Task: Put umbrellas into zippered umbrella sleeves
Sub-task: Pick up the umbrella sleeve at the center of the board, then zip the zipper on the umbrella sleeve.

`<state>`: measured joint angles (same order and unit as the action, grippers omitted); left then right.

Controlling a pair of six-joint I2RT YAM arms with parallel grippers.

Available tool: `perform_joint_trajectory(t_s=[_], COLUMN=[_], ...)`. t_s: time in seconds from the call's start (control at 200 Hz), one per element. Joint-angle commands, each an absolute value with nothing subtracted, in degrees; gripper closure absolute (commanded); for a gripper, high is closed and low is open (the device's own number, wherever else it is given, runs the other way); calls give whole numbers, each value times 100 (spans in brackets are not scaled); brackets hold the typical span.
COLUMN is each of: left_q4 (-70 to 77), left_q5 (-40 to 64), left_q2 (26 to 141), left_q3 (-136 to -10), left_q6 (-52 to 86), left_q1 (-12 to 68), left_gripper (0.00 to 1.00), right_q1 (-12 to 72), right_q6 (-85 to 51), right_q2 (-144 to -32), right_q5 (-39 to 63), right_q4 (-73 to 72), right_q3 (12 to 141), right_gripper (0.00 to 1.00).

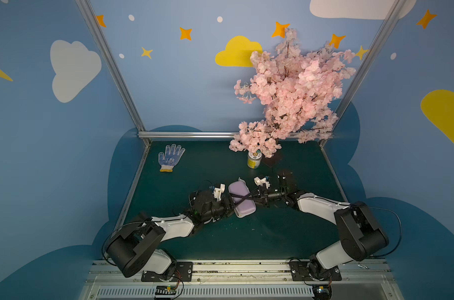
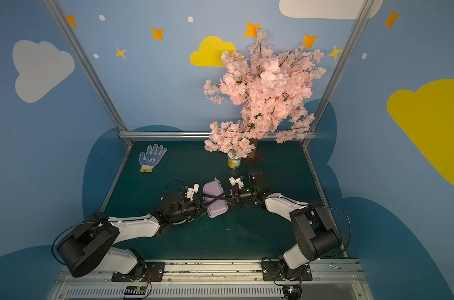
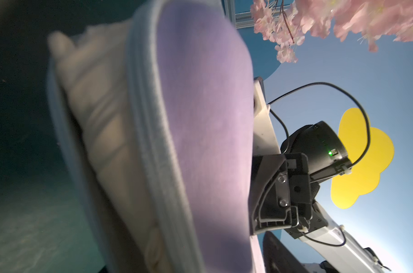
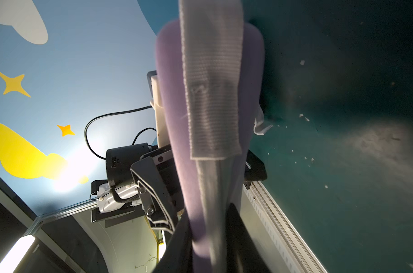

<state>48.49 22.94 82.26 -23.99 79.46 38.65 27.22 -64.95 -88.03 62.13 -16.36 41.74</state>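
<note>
The lavender hard-shell zip sleeve (image 1: 246, 209), pale fabric umbrella (image 3: 101, 132) inside, was clamped by the right end effector (image 4: 209, 219); the left end effector's (image 1: 229, 205) state was unclear. Zipping shut was judged next.

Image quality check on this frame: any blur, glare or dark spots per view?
Left wrist: the lavender sleeve and the cream umbrella inside it fill the frame, soft and out of focus; the wall washes out to white only in the lower right corner. Right wrist: the sleeve's grey strap is blurred close up, with glare on the wall. Both top views: sharp, but the table is dim.
</note>
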Motion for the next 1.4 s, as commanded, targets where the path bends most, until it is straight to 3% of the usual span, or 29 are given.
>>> perform_joint_trajectory(t_s=[0.0, 0.26, 0.425, 0.526, 0.656, 0.821, 0.936, 1.066, 1.392], left_q4=[5010, 5059, 5130, 4704, 3731, 2122, 2313, 2730, 2798], left_q5=[2171, 2388, 2891, 3425, 4418, 5649, 6226, 6363, 6280], left_q2=[8166, 8186, 8200, 8012, 7748, 7642, 7829, 8018, 8096], left_q3=[-2393, -2487, -2654, -2977, -3570, -4361, -4534, -4594, -4602], left_q6=[7974, 7989, 8285, 8296, 8086, 7311, 7576, 7871, 7939], left_q1=[3851, 3760, 3408, 3127, 2731, 2332, 2211, 2208, 2273], left_gripper=[29, 58, 66, 66, 66, 67, 68, 68, 67], right_q1=[2745, 2777, 2250, 2028, 2044, 2447, 2898, 3415, 4061], right_q6=[-6526, -6164, -5370, -4151, -2584, -1564, -992, -374, 300], right_q2=[-8648, -8473, -7928, -7580, -7174, -6219, -5644, -5325, -5736], right_q5=[6313, 6264, 6295, 6031, 4967, 3790, 3308, 2917, 2764], right_q4=[-1928, -1356, -413, 805, 1799, 891, -74, -1126, -966], right_q3=[4276, 4491, 4586, 4814, 4871, 4220, 3602, 3117, 3636], right_gripper=[74, 57, 43, 39, 43, 50, 52, 52, 58])
